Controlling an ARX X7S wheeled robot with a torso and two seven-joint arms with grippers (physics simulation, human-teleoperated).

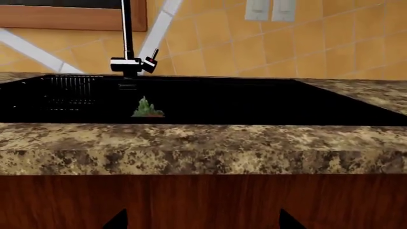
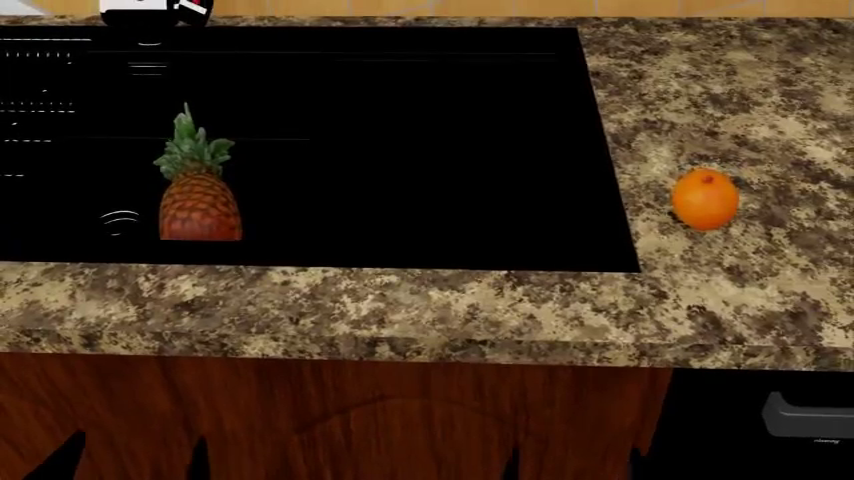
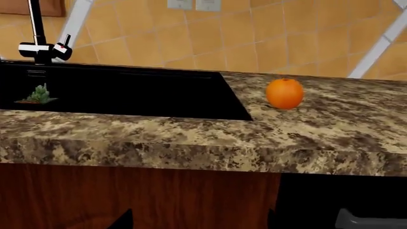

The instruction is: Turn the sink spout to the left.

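Note:
The sink spout [image 1: 127, 28] is a thin glossy black tube rising from a blocky black and white base [image 1: 126, 64] behind the black sink [image 1: 254, 102]. It also shows in the right wrist view [image 3: 34, 21]. In the head view only its base [image 2: 138, 12] shows at the top edge. My left gripper [image 1: 203, 224] is open and empty, low in front of the wooden cabinet front, well short of the spout. My right gripper [image 3: 197, 224] is also open and empty at the cabinet front. In the head view, the left gripper [image 2: 131, 465] and the right gripper [image 2: 577, 462] show only their tips at the bottom edge.
A short slanted lever [image 1: 151, 61] with a red mark sits beside the spout base. A pineapple [image 2: 198, 195] stands in the sink. An orange [image 2: 705, 198] lies on the granite counter [image 2: 400, 310] to the right. A grey handle [image 2: 807, 415] sits below the counter.

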